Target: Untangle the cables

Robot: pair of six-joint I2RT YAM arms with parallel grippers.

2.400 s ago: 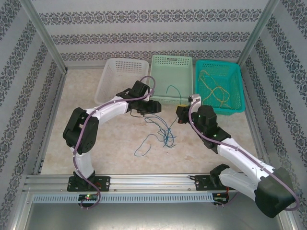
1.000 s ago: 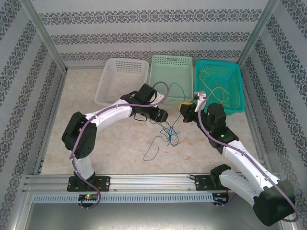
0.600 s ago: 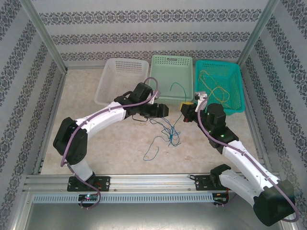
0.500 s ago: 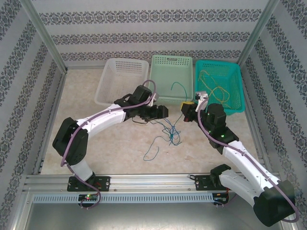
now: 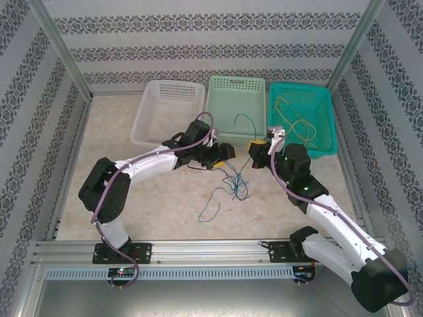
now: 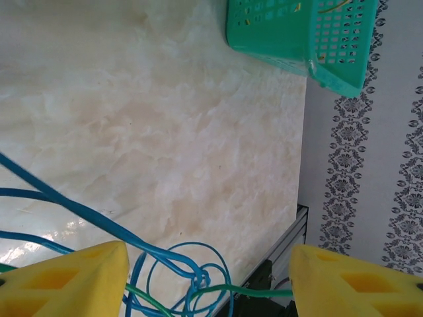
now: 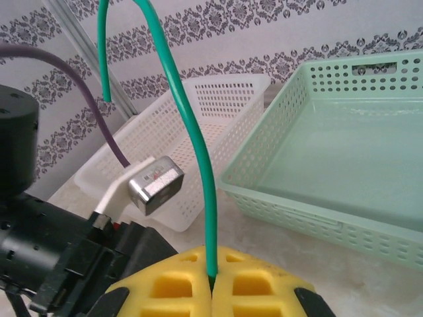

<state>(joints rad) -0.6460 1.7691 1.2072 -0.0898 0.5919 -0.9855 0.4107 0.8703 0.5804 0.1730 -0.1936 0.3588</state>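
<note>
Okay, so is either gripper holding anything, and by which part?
The right gripper is shut on the green cable, gripping it a little below its free, arched end. The left gripper is open, holding nothing.

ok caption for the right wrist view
Right gripper shut on a green cable arching up, mint basket and white basket behind

Overhead rear view, two wrist close-ups

A lab robot test cell: silver aluminium frame rail [image 5: 198, 251] at six o'clock, damask-patterned wallpaper panels [image 5: 198, 46] at twelve o'clock.
</note>
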